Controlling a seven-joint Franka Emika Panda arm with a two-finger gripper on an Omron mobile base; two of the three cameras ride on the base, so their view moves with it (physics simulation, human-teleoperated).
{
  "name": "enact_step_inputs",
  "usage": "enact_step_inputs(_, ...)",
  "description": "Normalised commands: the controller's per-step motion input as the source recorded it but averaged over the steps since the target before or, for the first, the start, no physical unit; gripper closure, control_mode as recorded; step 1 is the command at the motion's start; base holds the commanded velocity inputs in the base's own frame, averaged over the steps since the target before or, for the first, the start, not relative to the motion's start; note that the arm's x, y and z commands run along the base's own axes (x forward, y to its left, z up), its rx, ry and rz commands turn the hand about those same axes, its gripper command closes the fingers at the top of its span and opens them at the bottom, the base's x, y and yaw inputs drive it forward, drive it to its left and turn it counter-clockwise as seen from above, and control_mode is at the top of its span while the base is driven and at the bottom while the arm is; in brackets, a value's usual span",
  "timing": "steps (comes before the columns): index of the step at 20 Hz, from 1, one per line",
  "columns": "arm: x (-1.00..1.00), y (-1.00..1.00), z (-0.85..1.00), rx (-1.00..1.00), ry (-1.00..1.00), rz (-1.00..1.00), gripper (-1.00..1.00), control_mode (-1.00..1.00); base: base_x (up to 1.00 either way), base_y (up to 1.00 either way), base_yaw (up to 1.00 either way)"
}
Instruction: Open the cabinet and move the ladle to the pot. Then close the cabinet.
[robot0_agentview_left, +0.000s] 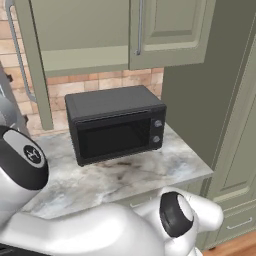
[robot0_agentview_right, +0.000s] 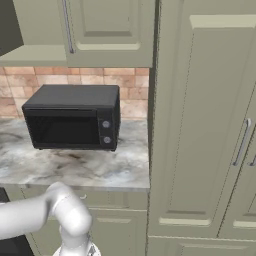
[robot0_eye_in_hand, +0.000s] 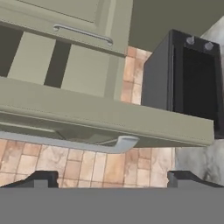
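- The left door (robot0_agentview_left: 31, 65) of the sage-green wall cabinet (robot0_agentview_left: 170, 30) is swung out edge-on over the counter; its right door (robot0_agentview_right: 107, 30) is shut.
- The gripper (robot0_eye_in_hand: 111, 179) is seen released, jaws wide, just beside the open door's silver bar handle (robot0_eye_in_hand: 65, 142).
- The ladle cannot be made out; the interior is shadowed.
- A reach inside may be blocked by the door edge, or the black microwave (robot0_agentview_left: 115, 122) clipped below.
- Matte recessed panels, glossy marbled countertop (robot0_agentview_left: 125, 177) and brick backsplash (robot0_agentview_right: 100, 75) are noted.
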Motion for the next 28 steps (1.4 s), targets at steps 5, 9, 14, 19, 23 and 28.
enact_step_inputs(5,0.14,-0.08,0.0,0.0,-0.02,-0.04,-1.0,-1.0,0.0,0.0,0.0)
enact_step_inputs(9,0.15,-0.28,0.0,0.0,-0.03,0.0,-1.0,-1.0,0.0,0.0,0.0)
enact_step_inputs(14,0.37,-0.1,-0.11,0.0,-0.02,0.0,-1.0,-1.0,0.0,0.0,0.0)
enact_step_inputs(19,0.36,-0.02,-0.2,0.0,-0.01,0.0,-1.0,-1.0,0.0,0.0,0.0)
enact_step_inputs(23,0.3,-0.18,-0.13,0.0,-0.02,0.0,-1.0,-1.0,0.0,0.0,0.0)
enact_step_inputs(28,0.24,-0.72,-0.01,0.03,-0.03,0.0,-1.0,-1.0,0.0,0.0,0.0)
